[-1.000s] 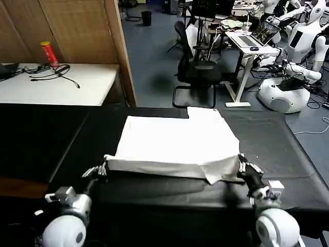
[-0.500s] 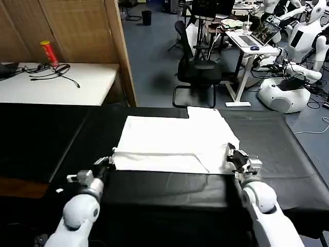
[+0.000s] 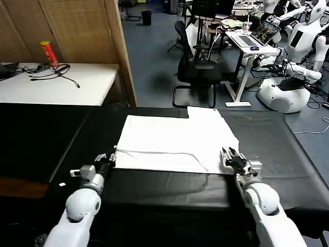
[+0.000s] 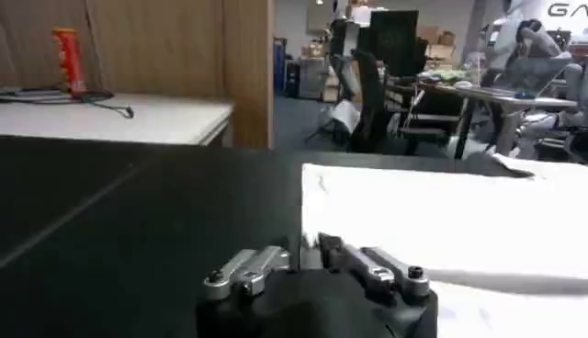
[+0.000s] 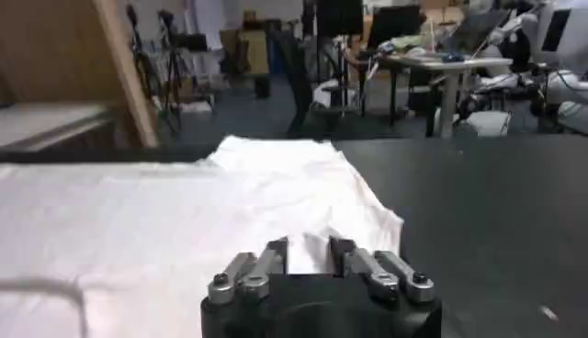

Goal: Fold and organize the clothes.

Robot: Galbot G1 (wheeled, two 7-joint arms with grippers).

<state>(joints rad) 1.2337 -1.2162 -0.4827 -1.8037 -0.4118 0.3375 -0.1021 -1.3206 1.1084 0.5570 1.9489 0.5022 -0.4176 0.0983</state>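
We see two arms with glossy white rounded shells | left gripper (image 3: pixel 106 158) – silver metal fingers on a black block, small silver screws at the finger joints (image 4: pixel 216 276) | right gripper (image 3: pixel 232 155) – same black-and-silver build, screw heads on both linkages (image 5: pixel 420 277) | black rounded wrist housings below the fingers

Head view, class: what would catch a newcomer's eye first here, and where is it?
The white T-shirt stands out most, lying flat in the middle of the black table. The left gripper sits at its near left corner and the right gripper at its near right corner, both open. Behind, a red can stands on a white side table.
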